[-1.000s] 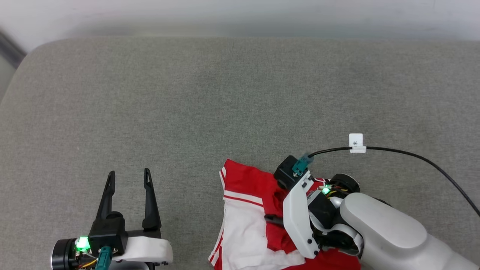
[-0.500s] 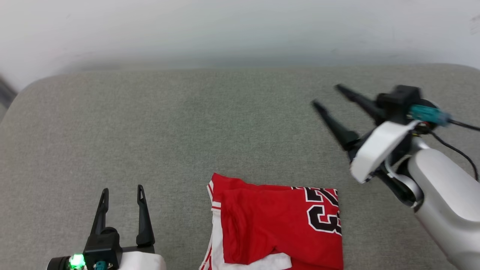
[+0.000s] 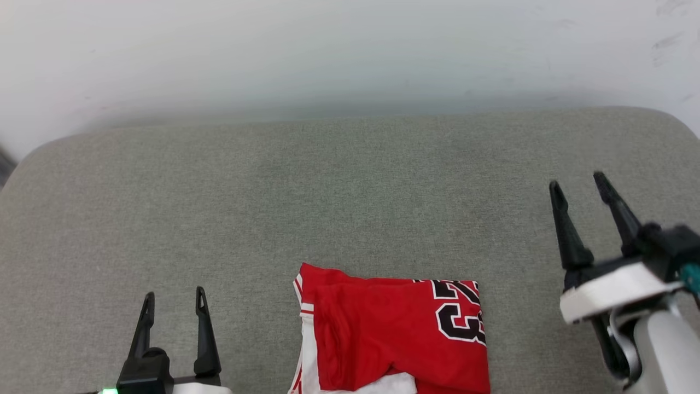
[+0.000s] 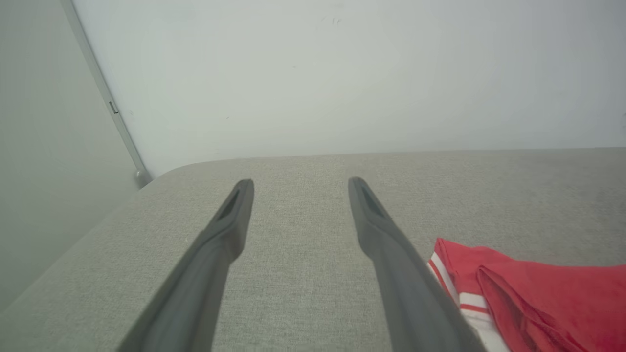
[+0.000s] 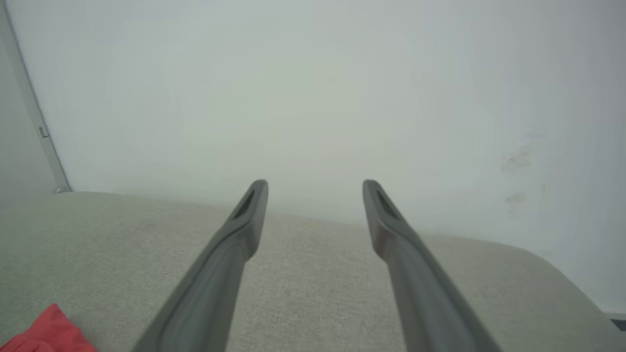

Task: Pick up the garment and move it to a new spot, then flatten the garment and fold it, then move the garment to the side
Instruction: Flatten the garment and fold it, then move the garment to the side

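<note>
1. The garment (image 3: 391, 339), a red jersey folded into a rough rectangle, lies at the middle of the near edge of the grey fabric worktop (image 3: 350, 191). Its near part runs out of the head view. Black-and-white numerals show on its right part, turned sideways, and white sleeve cloth with red stripes shows along its left side and near side.
2. The left gripper (image 3: 174, 293) stands near the worktop's near left corner, to the left of the garment and apart from it. Its two dark fingers are spread with nothing between them. In the left wrist view the jersey's striped corner lies just past the right-hand finger.
3. The right gripper (image 3: 577, 181) is at the worktop's right edge, well apart from the garment. Its fingers are likewise spread and empty, pointing toward the far edge.
4. The worktop has rounded far corners and meets a plain white wall (image 3: 350, 49). A thin vertical strip (image 4: 105, 98) runs down the wall beyond the far left corner, and faint smudges (image 5: 518, 161) mark the wall at the right.
5. Bare grey fabric separates each gripper from the jersey.
</note>
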{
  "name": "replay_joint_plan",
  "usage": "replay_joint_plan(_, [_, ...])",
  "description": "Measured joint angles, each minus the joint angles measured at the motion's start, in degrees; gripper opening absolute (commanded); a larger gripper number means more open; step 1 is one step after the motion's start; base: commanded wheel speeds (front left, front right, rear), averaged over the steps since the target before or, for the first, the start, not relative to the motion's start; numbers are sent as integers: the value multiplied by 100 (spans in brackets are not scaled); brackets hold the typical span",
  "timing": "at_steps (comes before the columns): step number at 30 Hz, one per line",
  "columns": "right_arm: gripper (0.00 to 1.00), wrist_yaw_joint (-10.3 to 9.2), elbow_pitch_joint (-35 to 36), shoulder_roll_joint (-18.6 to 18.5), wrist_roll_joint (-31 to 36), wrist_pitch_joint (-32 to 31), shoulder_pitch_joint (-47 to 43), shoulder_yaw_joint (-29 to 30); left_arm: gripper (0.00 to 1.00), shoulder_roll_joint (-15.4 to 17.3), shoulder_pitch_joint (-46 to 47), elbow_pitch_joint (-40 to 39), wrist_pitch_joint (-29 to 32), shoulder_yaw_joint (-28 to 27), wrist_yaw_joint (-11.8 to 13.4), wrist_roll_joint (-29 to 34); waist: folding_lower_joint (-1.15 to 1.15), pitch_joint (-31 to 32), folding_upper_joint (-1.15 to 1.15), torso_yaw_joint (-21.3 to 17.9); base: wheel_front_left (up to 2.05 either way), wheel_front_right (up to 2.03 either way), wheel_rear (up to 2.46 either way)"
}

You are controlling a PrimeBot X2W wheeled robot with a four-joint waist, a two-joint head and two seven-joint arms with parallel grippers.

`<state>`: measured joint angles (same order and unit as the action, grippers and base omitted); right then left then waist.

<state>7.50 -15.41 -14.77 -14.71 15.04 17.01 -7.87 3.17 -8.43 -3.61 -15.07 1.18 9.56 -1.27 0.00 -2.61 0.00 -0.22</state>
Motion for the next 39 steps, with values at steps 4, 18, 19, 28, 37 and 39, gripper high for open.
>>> replay_joint_plan(4, [100, 0, 521, 394, 270, 2, -667, 450, 100, -3, -76, 4, 0, -44, 0, -8, 0, 55, 0, -46, 0, 0, 0])
replay_joint_plan(18, [100, 0, 1218, 931, 444, 4, -2067, 759, 100, -14, -240, 37, 0, -74, -186, -98, 0, 172, 0, -18, 0, 0, 0])
replay_joint_plan(19, [100, 0, 1235, 946, 450, 4, -2123, 755, 100, -14, -242, 37, 0, -78, -202, -99, 0, 173, 0, -14, 0, 0, 0])
replay_joint_plan(28, [100, 0, 1535, 1011, 346, 4, -1926, 943, 100, -18, -242, 62, 0, -120, -264, -102, 0, 140, 0, 5, 0, 0, 0])
replay_joint_plan(37, [100, 0, 1580, -145, -289, -1017, -398, 322, 100, -22, -130, 113, 0, -137, -304, -112, 0, 1, 0, 42, 0, 0, 0])
replay_joint_plan(39, [100, 0, 1488, -408, -813, -1805, -133, 83, 100, -25, -97, 122, 0, -131, -318, -131, 0, -28, 0, 53, 0, 0, 0])
